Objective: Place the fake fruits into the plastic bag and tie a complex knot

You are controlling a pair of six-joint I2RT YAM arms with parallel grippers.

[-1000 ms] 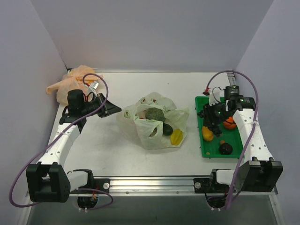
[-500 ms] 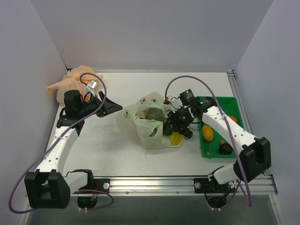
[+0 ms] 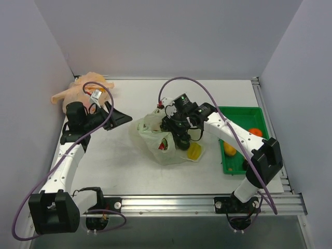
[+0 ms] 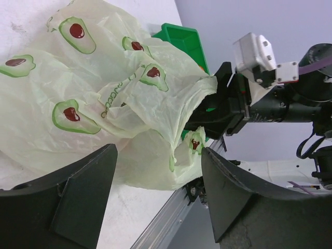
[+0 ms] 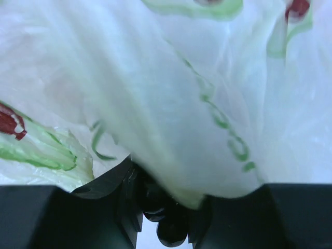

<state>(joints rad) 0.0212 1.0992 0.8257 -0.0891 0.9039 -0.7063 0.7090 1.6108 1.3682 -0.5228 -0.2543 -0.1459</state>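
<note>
Reaching across from its base at the near right, the right arm (image 3: 228, 132) stretches leftward over the worktop (image 3: 114, 171), elbow raised and wrist tipped down, so that the right pincer (image 3: 175, 136) sits at the mouth of the bag (image 3: 155, 150). In the right wrist view, pale green film printed with avocados fills nearly everything, and the pincer is clenched on it.

The left arm (image 3: 65, 155) rises from the near left, bends at the elbow and points its wrist toward the bag from the left. The left pincer (image 3: 118, 118) hangs apart from the bag, released, jaws spread wide with nothing between them. In the left wrist view the crumpled bag lies beyond its fingers (image 4: 78, 192).

The bag lies near the middle of the worktop. A starfruit (image 3: 194, 151) rests just inside its right edge. The green tray (image 3: 241, 111) at the right holds an orange (image 3: 254, 132) and a yellow-orange fruit (image 3: 230, 149). A peach bag (image 3: 78, 93) sits in the far left corner.
</note>
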